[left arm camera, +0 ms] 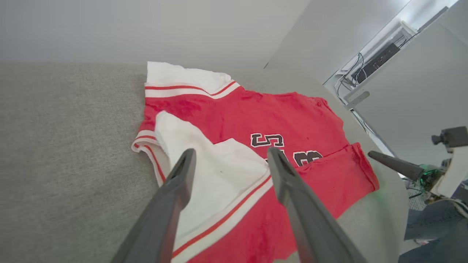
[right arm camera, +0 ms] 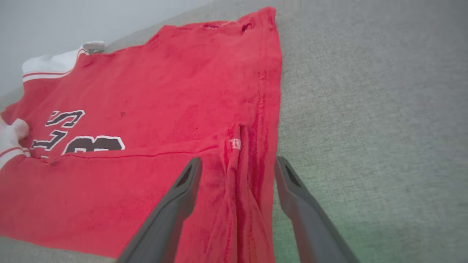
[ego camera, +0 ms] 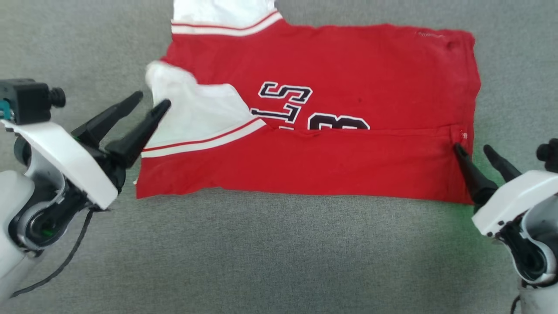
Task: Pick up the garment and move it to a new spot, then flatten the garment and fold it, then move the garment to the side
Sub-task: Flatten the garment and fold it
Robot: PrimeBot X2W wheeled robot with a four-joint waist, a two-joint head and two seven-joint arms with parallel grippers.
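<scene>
**Soft matt cloth on a coarse grey desk**

The shirt (ego camera: 348,65) is thin, matt red knit with a faintly fuzzy nap. Its white sleeve (left arm camera: 219,171) lies soft and rumpled by the left fingers (ego camera: 135,131), and its stitched hem (right arm camera: 237,175) puckers between the right fingers (ego camera: 473,174). The dark print (ego camera: 285,98) looks flat and dull. The desk (ego camera: 279,253) is covered in rough grey woven fabric. Both pairs of fingers look like dark matt plastic, set on smooth white shells (ego camera: 65,157).

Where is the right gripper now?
In the head view, the right gripper is at the lower right, open, one finger over the hem of the garment, the other over the grey surface.
</scene>
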